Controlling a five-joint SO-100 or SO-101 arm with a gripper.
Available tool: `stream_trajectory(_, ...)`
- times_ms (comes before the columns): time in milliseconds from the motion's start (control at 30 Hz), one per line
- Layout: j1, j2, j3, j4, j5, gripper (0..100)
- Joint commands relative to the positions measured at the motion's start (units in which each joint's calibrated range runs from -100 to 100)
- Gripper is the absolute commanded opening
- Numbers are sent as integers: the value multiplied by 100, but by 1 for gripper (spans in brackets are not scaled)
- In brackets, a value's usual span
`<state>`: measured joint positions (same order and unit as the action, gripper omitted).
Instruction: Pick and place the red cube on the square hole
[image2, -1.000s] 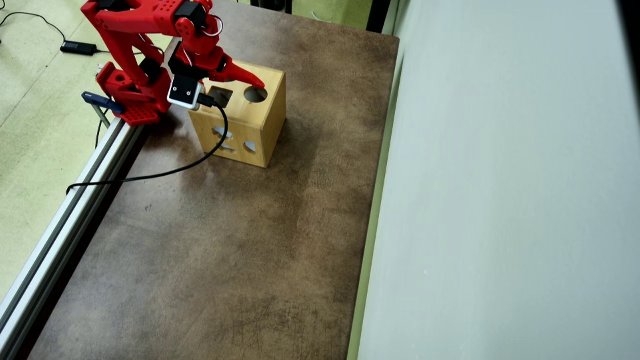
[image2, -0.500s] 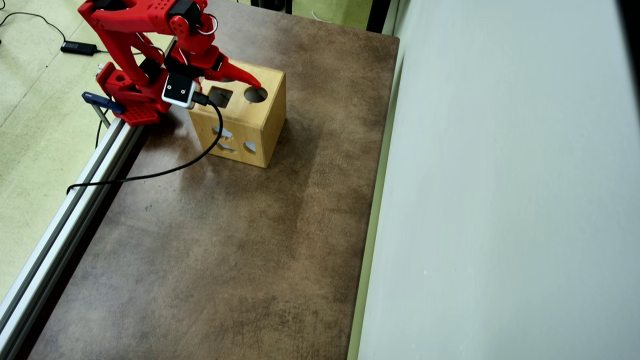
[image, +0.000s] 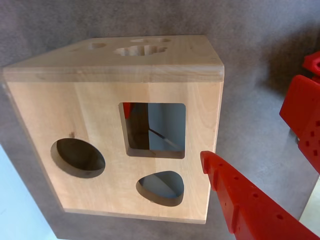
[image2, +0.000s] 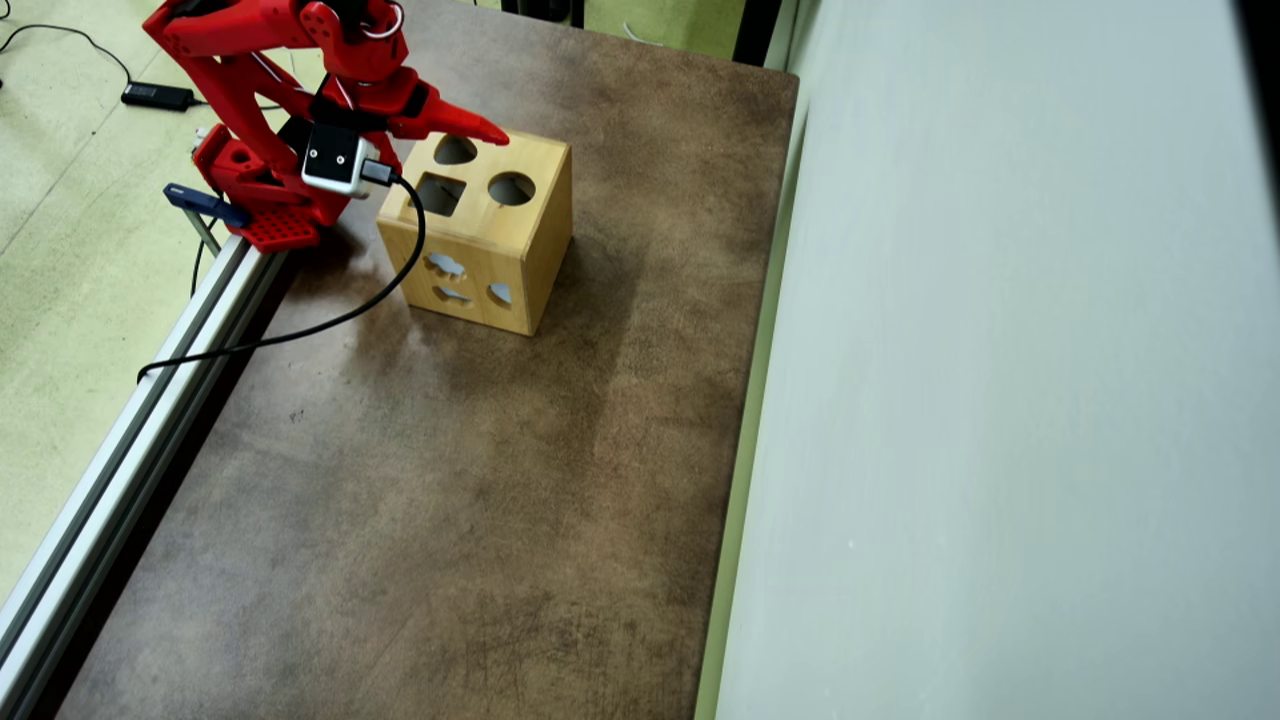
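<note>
- At top left of brown mottled tabletop (image2: 480, 480), overhead view: light wooden shape-sorter box (image2: 520, 235), top face carrying three cutouts
- Dark square hole (image2: 440, 193) nearest the red arm (image2: 250, 40); round cutout (image2: 511, 188) to its right; teardrop-shaped cutout (image2: 455, 150) behind both
- In wrist view: square hole (image: 155, 130) central on facing panel, round cutout (image: 78, 158) lower left, teardrop cutout (image: 161, 188) below
- Through square hole, wrist view: sliver of red at upper left inner edge (image: 127, 109), likely the small red cube inside the box; too little visible to confirm
- No cube seen in overhead view
- Red two-finger gripper (image2: 480, 132) above rear left part of box top, by teardrop cutout, clear of square hole
- Jaws: one pointed finger (image: 235, 200) visible at lower right of wrist view, nothing between fingers there; fully open
- White wrist camera module (image2: 333, 160) with black cable (image2: 330, 320) trailing across table to aluminium rail (image2: 130, 440) on left edge
</note>
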<state>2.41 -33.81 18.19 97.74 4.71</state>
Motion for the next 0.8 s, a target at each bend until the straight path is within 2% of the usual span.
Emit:
stream_trajectory(0,12,-385,-93,9,-10,72)
stream_trajectory(400,12,-759,-120,1,-15,72)
stream_trajectory(767,12,-750,-1623,17,-15,72)
